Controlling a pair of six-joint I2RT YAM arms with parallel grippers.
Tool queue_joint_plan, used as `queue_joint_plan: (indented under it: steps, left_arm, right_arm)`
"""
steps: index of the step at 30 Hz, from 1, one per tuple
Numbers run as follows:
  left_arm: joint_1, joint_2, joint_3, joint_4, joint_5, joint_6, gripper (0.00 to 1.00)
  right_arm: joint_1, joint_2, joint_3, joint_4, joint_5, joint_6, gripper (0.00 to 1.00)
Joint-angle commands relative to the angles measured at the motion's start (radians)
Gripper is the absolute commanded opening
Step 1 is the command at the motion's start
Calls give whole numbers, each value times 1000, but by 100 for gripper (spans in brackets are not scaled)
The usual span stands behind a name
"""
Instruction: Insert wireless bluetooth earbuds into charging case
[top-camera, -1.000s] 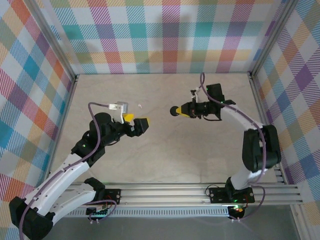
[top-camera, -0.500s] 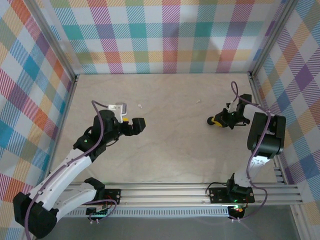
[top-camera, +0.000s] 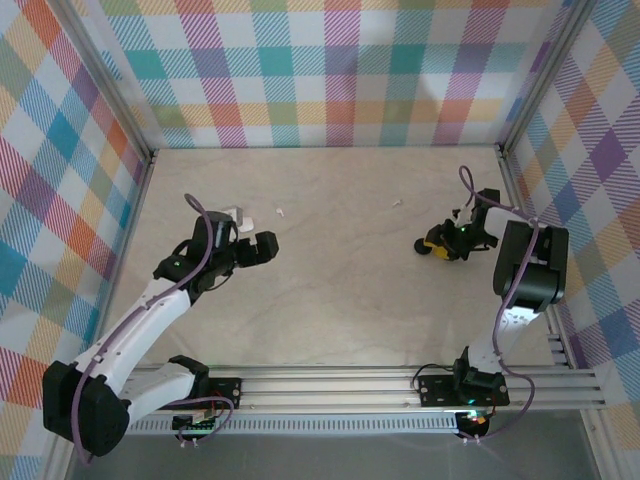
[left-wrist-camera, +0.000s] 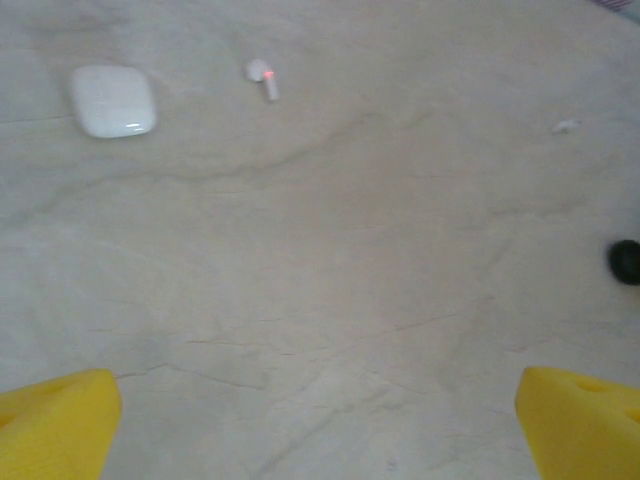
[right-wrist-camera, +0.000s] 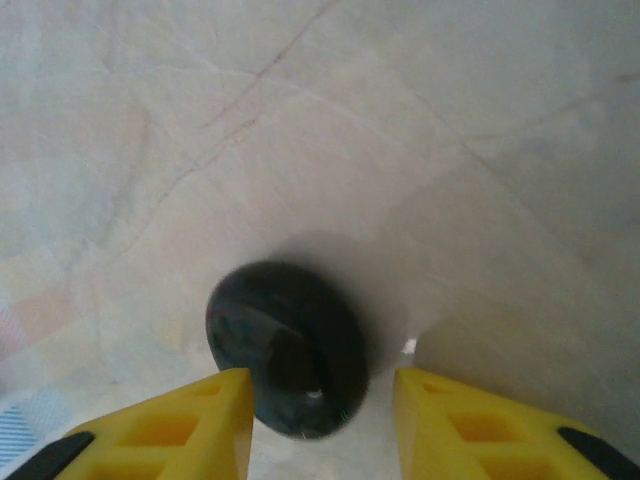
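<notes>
Your left fingers (left-wrist-camera: 60, 425) were spread wide with nothing between them, on the near side of the white case (left-wrist-camera: 113, 100). The white case lay flat on the surface (left-wrist-camera: 330, 260). One white earbud (left-wrist-camera: 263, 77) lay loose just right of the white case, not touching it. A small white piece (top-camera: 397, 203) sat farther right, too small to name. Well right of the white case, your right fingers (right-wrist-camera: 190, 425) were apart on either side of a black round case (right-wrist-camera: 288, 348), with a gap showing at one finger
</notes>
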Motion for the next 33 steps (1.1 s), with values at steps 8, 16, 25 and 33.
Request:
queue_joint_plan:
  steps: [8,16,25,33]
  left_arm:
    - [134,381,177,61,58,46,99]
    - [181,722,442,-39,-53,39,88]
    - [238,891,600,-73,-58,-9,76]
    - [241,1029,716,-158,-29,10,77]
  right_arm:
    - [61,-231,-15,47,-40,129,45]
    - [281,-272,-37,107,-15,142,45]
    - [358,-219,-4,153,-91,170,45]
    - [366,-231,11,154,-87,156,46]
